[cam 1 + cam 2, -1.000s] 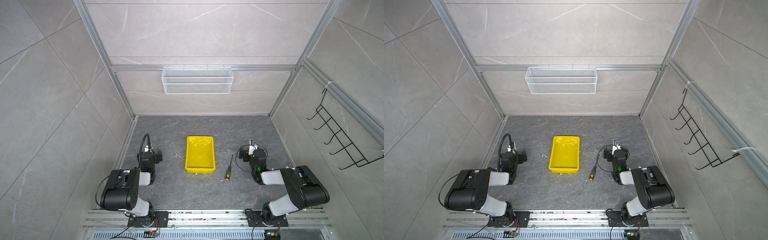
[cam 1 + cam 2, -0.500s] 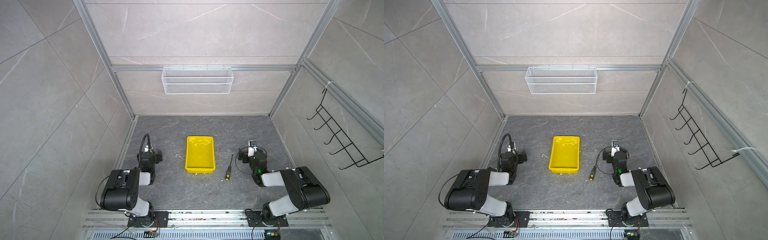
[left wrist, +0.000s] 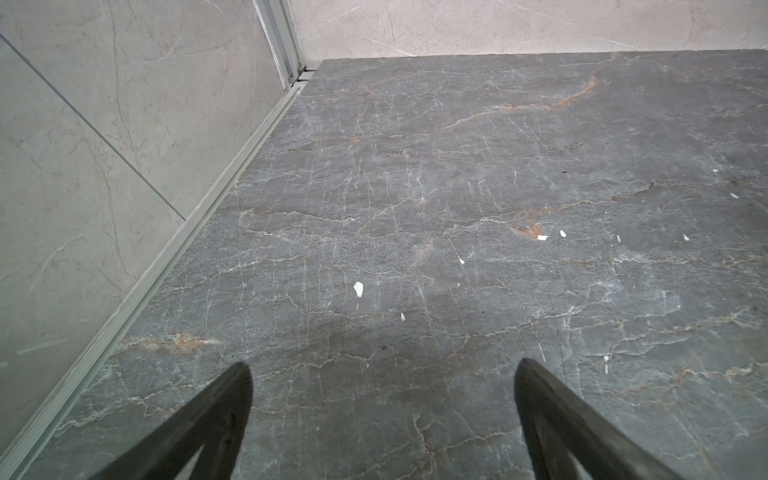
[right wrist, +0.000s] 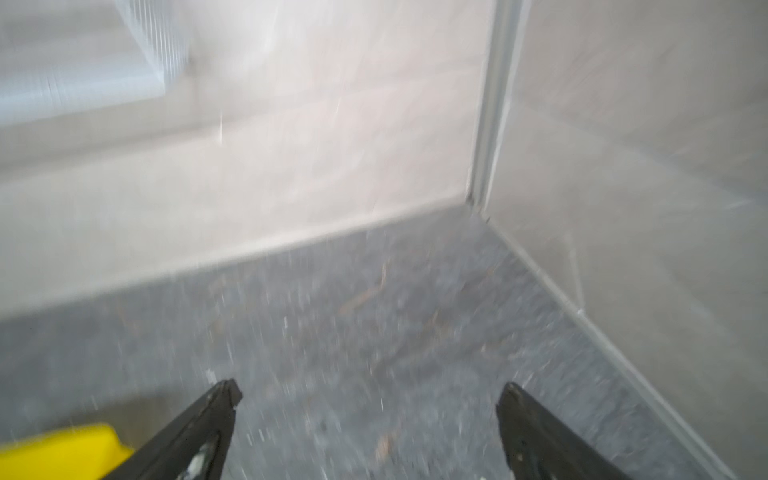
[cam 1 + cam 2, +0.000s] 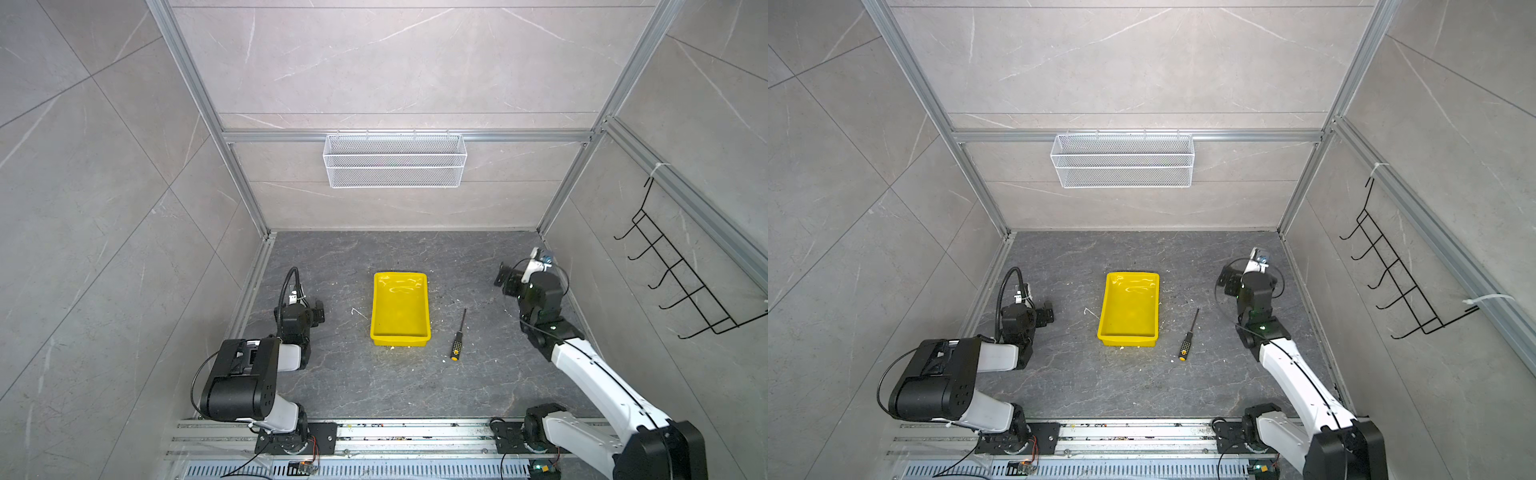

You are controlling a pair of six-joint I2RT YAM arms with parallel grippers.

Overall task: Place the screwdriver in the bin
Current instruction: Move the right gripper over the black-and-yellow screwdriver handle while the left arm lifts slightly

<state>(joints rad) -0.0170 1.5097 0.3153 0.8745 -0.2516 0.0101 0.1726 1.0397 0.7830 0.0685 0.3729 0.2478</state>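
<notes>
Screwdriver [image 5: 459, 334] lies flat on the dark veined surface [image 5: 374, 386], just beside the yellow bin [image 5: 399, 309] on its right-arm side, not touching it, in both top views. It runs roughly parallel to the bin's long side. The shaft tip is level with the bin's middle, and the black handle's orange cap reaches slightly past the bin's near rim. Well apart on the bin's other side, the left jaws stand spread wide over bare surface, gripping nothing. Beyond the screwdriver from the bin, level with the bin's far end, the right jaws are also wide apart and hold nothing. The right wrist view is blurred and shows one bin corner [image 4: 58, 449].
</notes>
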